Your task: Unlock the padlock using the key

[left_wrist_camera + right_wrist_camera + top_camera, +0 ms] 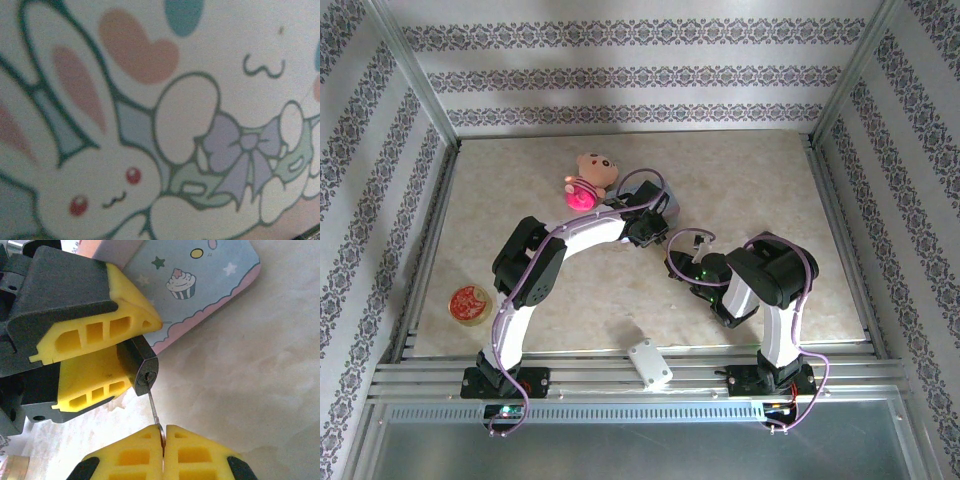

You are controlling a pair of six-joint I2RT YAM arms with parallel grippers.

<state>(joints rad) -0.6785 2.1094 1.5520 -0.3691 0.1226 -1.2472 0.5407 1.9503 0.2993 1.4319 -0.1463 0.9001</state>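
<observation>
The padlock (140, 361) is held off the worktop (260, 390) in the left tool (137, 347), whose yellow pads are closed part-way onto the dark body, one above and one below, with the keyhole end facing the right tool (163, 434). The right tool is fully closed and pinches the near end of the key (154, 412) between its pad tips. The thin blade reaches up to the keyhole, and its tip is at or just inside the opening; the depth of entry cannot be determined. The light-blue tin (210, 280) lies just behind the padlock, close under the left tool. Three faults are likely from this position. First, the blade meets the keyhole at a slight slant, so a forward push may jam it against the edge of the opening instead of seating it. Second, the key is gripped only at its end, so side load may make it pivot or slip between the pads. Third, turning before full insertion may twist the padlock in the left tool's pads or bend the blade.
</observation>
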